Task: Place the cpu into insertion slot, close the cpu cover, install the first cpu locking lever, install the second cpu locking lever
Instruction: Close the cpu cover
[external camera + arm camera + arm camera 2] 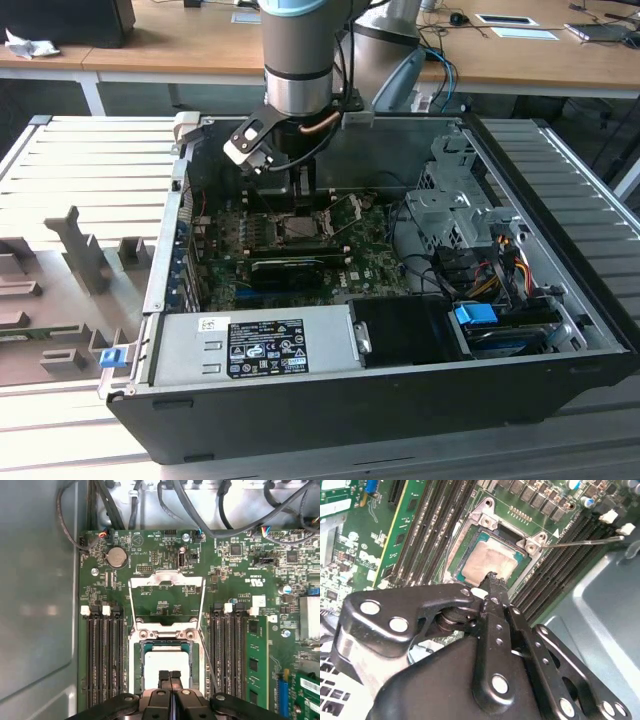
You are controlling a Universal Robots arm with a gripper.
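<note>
Pincer [170, 674] clenched above seated cpu [166, 659], cpu cover [166, 581] open, memory slots [107, 655] flanking.

The exterior view looks down slantwise, from farther off, over the whole computer case [380, 400]. Both wrist views face the insertion slot [165, 630] closely, the second obliquely.

The cpu [160, 661] sat in the slot [136, 655] on the board [165, 550], inside the case [400, 400]. The cover [167, 581] stood open at one edge of the slot, off the cpu. Memory slots [105, 655] flanked the slot on two sides. The gripper [170, 676] hung just over the cpu.
</note>
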